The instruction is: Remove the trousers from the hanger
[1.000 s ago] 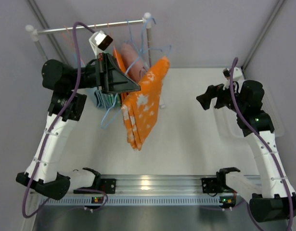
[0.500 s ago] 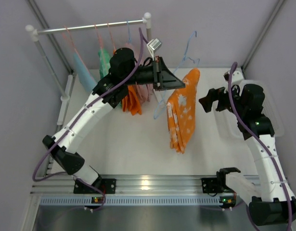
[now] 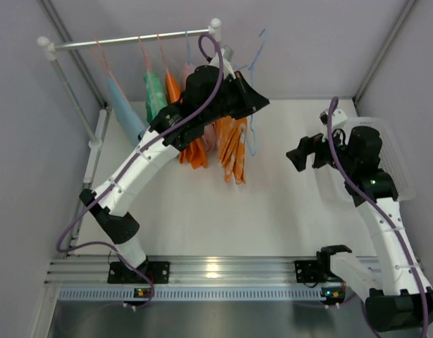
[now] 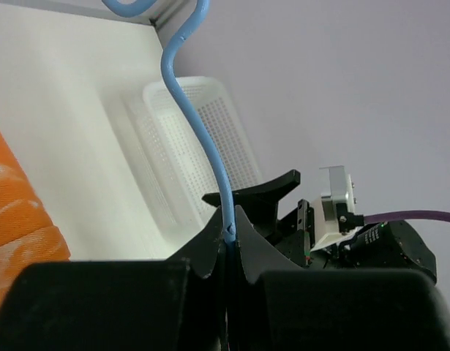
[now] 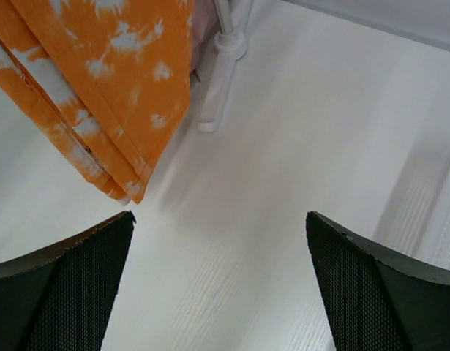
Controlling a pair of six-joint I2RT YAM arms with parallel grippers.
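My left gripper [image 3: 262,104] is shut on the neck of a light blue wire hanger [image 3: 255,60], held off the rail; the wire shows between its jaws in the left wrist view [image 4: 210,168]. Orange trousers with white star print [image 3: 232,148] hang from that hanger, edge-on, below the gripper. They also show in the right wrist view [image 5: 115,80] and at the left of the left wrist view [image 4: 16,212]. My right gripper [image 3: 300,151] is open and empty, to the right of the trousers [image 5: 219,292].
A clothes rail [image 3: 132,39] at the back holds more hangers with light blue [image 3: 124,113], green [image 3: 155,98], orange [image 3: 191,144] and pink garments. A white mesh basket [image 3: 396,158] sits at the right edge. A rail post foot [image 5: 217,80] stands near the trousers.
My left arm has swung the hanger and orange trousers from the left toward the right and turned them. The trousers now hang edge-on. My right gripper has shifted slightly.
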